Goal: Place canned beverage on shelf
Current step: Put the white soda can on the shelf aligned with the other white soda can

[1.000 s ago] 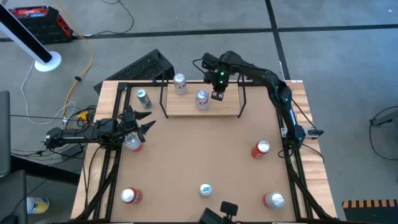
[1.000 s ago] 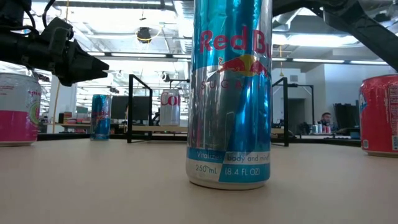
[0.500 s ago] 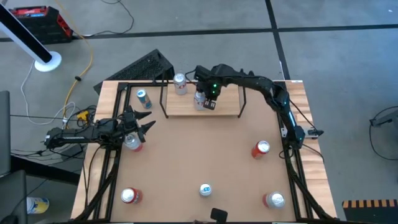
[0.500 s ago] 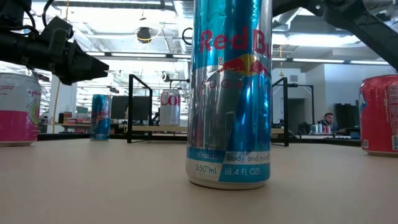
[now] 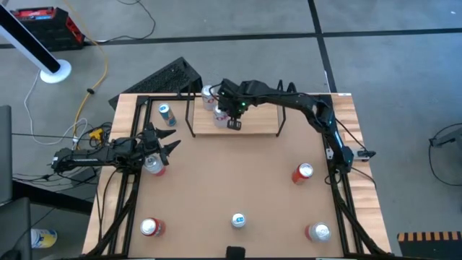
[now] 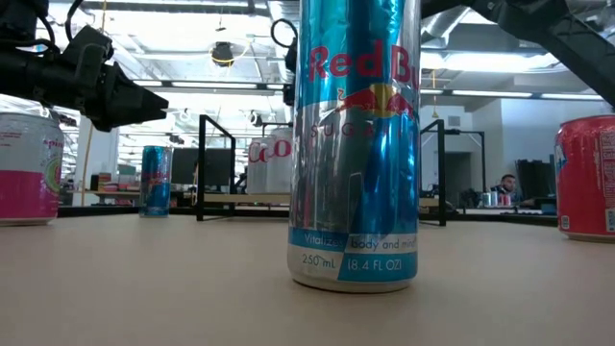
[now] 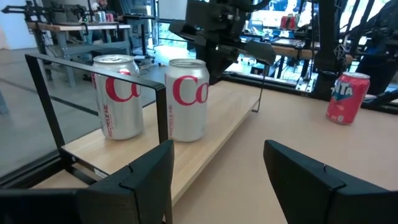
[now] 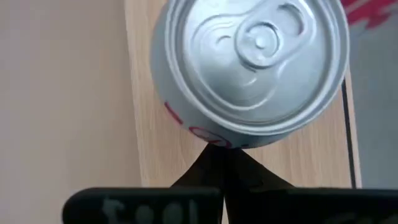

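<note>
The shelf (image 5: 256, 124), a pale wood plank in a black rod frame, stands at the table's far side. Two silver red-lettered cans stand upright on its left part, one (image 5: 208, 94) farther back and one (image 7: 186, 99) beside it. My right gripper (image 8: 221, 152) is shut and sits at the nearer can's right side, above the plank (image 5: 231, 119). My left gripper (image 5: 162, 148) is open and empty, raised near the table's left edge above a pink-and-white can (image 5: 154, 165). It also shows in the low view (image 6: 130, 96). My right gripper pushes the silver can's side wall (image 8: 211, 142) with the tips of its shut fingers. The fingers come from the table's right side, slanting down from above. The can stands upright with its base on the shelf's plank, close beside the other silver can.
On the tabletop stand a blue can (image 5: 166, 113) at the far left, a tall blue can (image 5: 239, 220) at the near middle, a pink can (image 5: 150, 227) at the near left, and two red cans (image 5: 303, 172) (image 5: 317, 231) at the right. The shelf's right half (image 7: 236, 112) is bare.
My right gripper has moved along the shelf toward the table's left edge. It has reached the silver can and slid it left along the plank, upright, until it stands close to the other silver can. My left arm has kept still.
</note>
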You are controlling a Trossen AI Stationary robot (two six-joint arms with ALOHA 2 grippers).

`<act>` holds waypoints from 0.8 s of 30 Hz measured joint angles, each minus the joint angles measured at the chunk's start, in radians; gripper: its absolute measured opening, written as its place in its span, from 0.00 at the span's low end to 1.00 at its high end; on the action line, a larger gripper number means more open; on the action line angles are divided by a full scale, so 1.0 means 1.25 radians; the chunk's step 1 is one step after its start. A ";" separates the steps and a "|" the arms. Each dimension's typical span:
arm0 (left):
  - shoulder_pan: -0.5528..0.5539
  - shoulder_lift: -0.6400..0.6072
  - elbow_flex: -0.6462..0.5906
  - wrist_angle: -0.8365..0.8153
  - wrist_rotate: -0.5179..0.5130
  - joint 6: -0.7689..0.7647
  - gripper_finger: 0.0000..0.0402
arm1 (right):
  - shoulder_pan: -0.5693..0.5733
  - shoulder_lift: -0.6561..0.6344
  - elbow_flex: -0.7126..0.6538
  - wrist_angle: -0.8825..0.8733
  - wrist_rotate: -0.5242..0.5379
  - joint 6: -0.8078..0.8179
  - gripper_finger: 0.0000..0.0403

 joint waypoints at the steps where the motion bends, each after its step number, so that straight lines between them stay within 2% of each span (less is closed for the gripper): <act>1: 0.000 0.000 0.000 0.000 0.000 -0.001 0.58 | 0.000 0.000 0.000 0.008 -0.001 -0.008 0.04; 4: 0.000 0.000 0.000 0.000 0.000 -0.002 0.58 | 0.000 0.000 0.000 0.032 -0.005 -0.034 0.05; 16: 0.000 0.000 0.000 0.000 0.000 -0.004 0.58 | -0.003 0.000 0.000 0.152 -0.124 -0.098 0.05; 21: 0.000 0.000 0.000 0.000 0.000 -0.005 0.58 | -0.003 0.000 0.001 0.154 -0.125 -0.096 0.05; 24: 0.000 0.000 0.000 0.000 0.000 -0.005 0.58 | -0.006 0.000 0.001 0.154 -0.079 -0.081 0.05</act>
